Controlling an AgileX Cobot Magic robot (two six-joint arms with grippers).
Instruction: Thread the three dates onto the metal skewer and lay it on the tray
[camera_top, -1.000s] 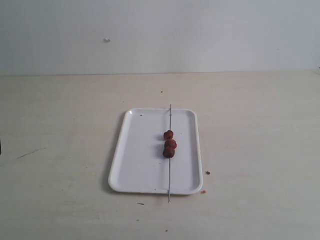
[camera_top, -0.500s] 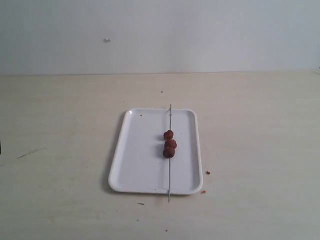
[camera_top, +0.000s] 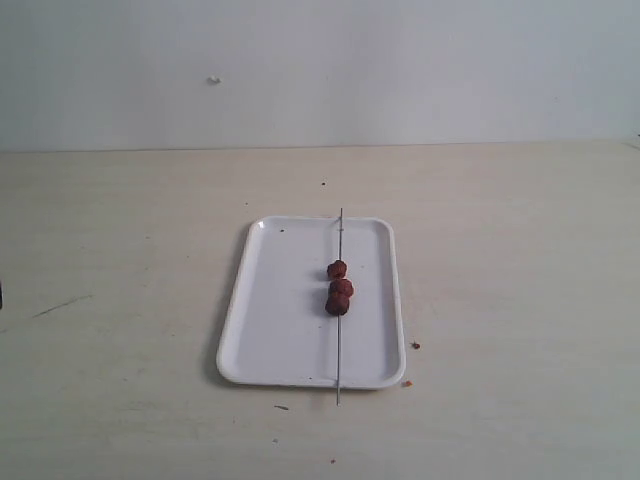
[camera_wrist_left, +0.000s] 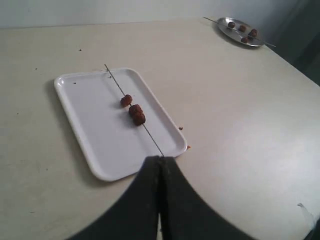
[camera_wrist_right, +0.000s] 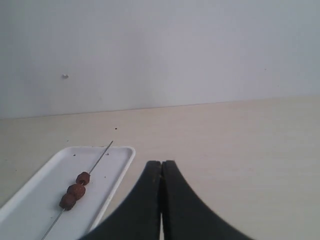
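Note:
The white tray (camera_top: 280, 320) lies mid-table, with the metal skewer (camera_top: 339, 350) resting lengthwise along its right half, both ends past the rim. The three dates (camera_top: 339, 288) are threaded on it near the middle. The left wrist view shows the tray (camera_wrist_left: 95, 120), skewer (camera_wrist_left: 114, 80) and dates (camera_wrist_left: 133, 109) ahead of my left gripper (camera_wrist_left: 160, 159), which is shut and empty, drawn back from the tray. My right gripper (camera_wrist_right: 161, 163) is shut and empty too, off to the side of the tray (camera_wrist_right: 35, 200), dates (camera_wrist_right: 76, 190) and skewer (camera_wrist_right: 100, 157). Neither gripper shows in the exterior view.
A round metal plate (camera_wrist_left: 242, 32) carrying another skewer with dates sits at a far table corner in the left wrist view. Small brown crumbs (camera_top: 414, 345) lie beside the tray's near right corner. A pale wall backs the table.

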